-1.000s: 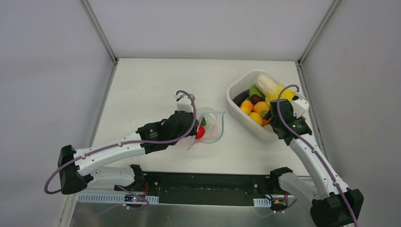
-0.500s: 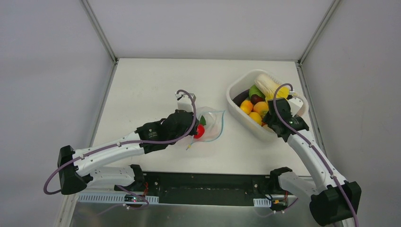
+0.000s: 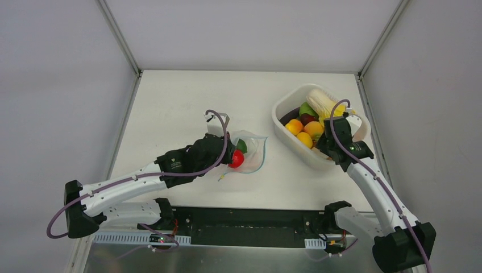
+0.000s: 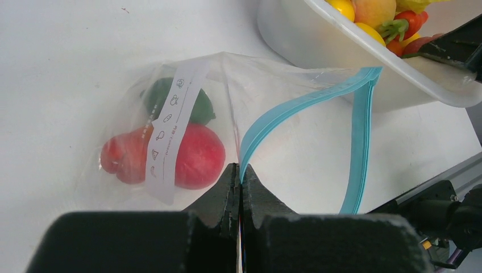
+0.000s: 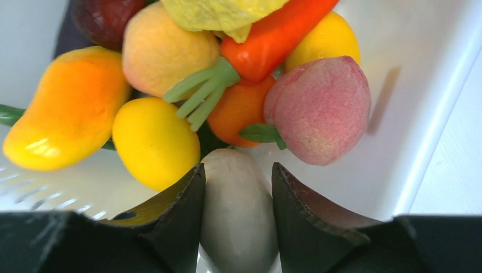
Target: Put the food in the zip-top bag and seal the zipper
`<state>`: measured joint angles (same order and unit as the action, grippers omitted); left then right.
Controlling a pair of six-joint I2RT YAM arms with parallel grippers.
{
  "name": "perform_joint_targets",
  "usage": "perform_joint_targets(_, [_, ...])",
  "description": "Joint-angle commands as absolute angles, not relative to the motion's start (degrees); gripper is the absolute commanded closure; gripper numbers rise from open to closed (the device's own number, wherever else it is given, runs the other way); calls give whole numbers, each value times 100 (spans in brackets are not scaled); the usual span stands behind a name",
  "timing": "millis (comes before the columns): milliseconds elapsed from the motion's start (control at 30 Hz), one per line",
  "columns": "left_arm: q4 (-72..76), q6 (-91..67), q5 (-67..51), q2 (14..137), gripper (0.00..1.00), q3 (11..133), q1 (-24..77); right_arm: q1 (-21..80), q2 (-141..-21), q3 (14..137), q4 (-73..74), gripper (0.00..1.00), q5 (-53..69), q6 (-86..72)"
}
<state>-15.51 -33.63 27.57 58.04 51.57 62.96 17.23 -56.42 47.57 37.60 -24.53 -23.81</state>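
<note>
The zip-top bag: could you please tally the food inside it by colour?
Red food: 2
Green food: 1
Total in the zip-top bag: 3

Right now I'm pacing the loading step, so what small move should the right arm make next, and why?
Probably lift the right gripper straight up out of the tub. Its fingers flank a pale oval piece, seemingly touching both sides, while the left gripper pinches the bag at its blue zipper, mouth gaping open.
</note>
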Motion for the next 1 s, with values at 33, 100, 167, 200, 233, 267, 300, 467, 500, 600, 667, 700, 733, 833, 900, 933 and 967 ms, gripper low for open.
perform_joint_targets(33, [-1445, -3460, 2895, 5612, 100, 5074, 6285, 1742, -5224, 4953, 3254, 77, -2226, -2403])
perform_joint_targets(100, [-1431, -3484, 2885, 5595, 100, 5047, 6284, 1742, -5174, 4959, 3109, 77, -2317, -2445])
perform_joint_targets(167, [-1416, -3516, 2883, 5581, 100, 5008, 6284, 1713, -5136, 4928, 2932, 76, -2321, -2444])
perform_joint_targets(200, [-1415, -3538, 2883, 5573, 100, 4982, 6284, 1697, -5117, 4912, 2842, 76, -2320, -2457])
perform_joint_targets(233, [-1423, -3554, 2887, 5578, 100, 4969, 6289, 1679, -5117, 4891, 2743, 76, -2314, -2460])
perform_joint_targets(267, [-1457, -3574, 2890, 5572, 100, 4959, 6285, 1666, -5119, 4875, 2644, 76, -2298, -2454])
perform_joint_targets(300, [-1497, -3589, 2899, 5566, 100, 4957, 6284, 1654, -5128, 4858, 2537, 76, -2312, -2448])
perform_joint_targets(467, [-1581, -3638, 2947, 5543, 100, 4923, 6289, 1501, -5255, 4877, 2052, 76, -2390, -2449])
perform_joint_targets(500, [-1586, -3639, 2957, 5543, 100, 4922, 6285, 1462, -5322, 4924, 2022, 76, -2414, -2421])
perform_joint_targets(600, [-1648, -3638, 2992, 5586, 100, 4967, 6284, 1307, -5530, 5042, 1973, 76, -2648, -2252])
perform_joint_targets(667, [-1646, -3639, 3006, 5606, 100, 4986, 6284, 1157, -5625, 5078, 1952, 76, -2603, -2208])
perform_joint_targets(700, [-1632, -3639, 3007, 5624, 100, 4991, 6284, 1082, -5649, 5073, 1942, 76, -2487, -2200])
perform_joint_targets(733, [-1619, -3634, 3006, 5649, 100, 5005, 6284, 1030, -5651, 5059, 1932, 76, -2370, -2207])
perform_joint_targets(833, [-1662, -3638, 2998, 5730, 100, 5065, 6284, 946, -5431, 4981, 1873, 76, -2088, -2319])
perform_joint_targets(900, [-1701, -3647, 2989, 5785, 100, 5100, 6289, 924, -5210, 4947, 1816, 76, -1898, -2329])
perform_joint_targets(933, [-1719, -3647, 2988, 5806, 100, 5112, 6285, 915, -5117, 4974, 1819, 76, -1853, -2329])
perform_joint_targets(967, [-1722, -3655, 2996, 5816, 100, 5118, 6284, 912, -5047, 4995, 1812, 75, -1842, -2316])
